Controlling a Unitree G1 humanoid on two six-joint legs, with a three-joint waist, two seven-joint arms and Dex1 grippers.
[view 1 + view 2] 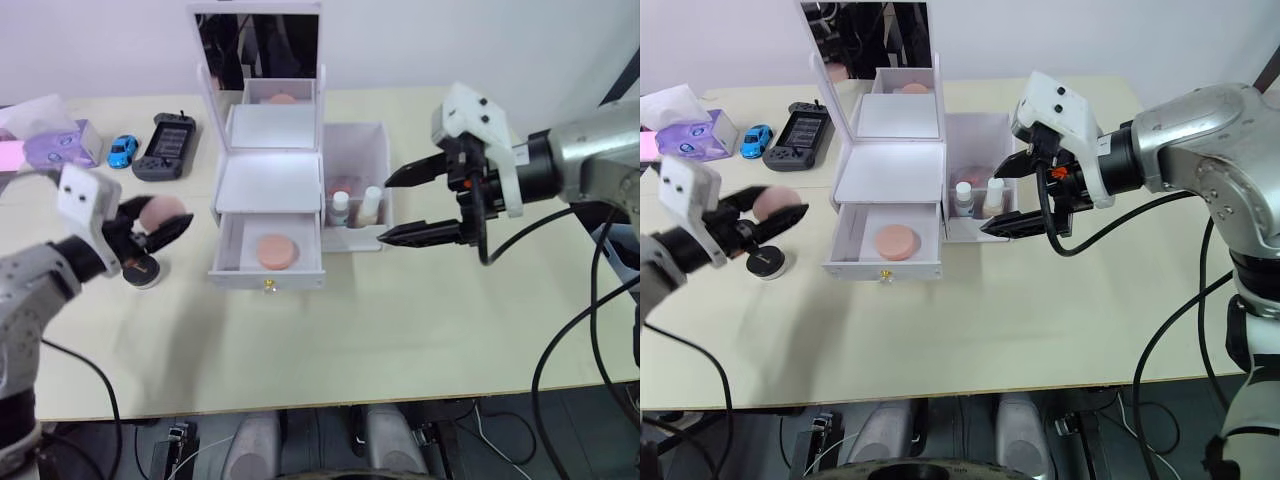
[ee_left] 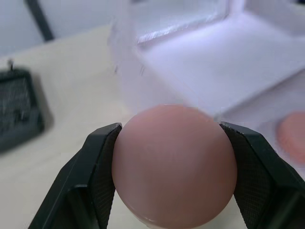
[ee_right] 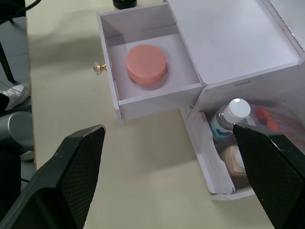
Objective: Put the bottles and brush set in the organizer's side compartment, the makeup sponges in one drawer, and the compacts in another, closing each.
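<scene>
Just a pale beige bench pushed up against a plain white wall, evenly lit, with dark grey floor and some black cables below its front edge

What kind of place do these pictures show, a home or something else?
Probably a lab or test room, not a home: a plain pale table against a bare wall, cables trailing over its edge, and staged items: a white organizer, a game console, a toy car.
</scene>
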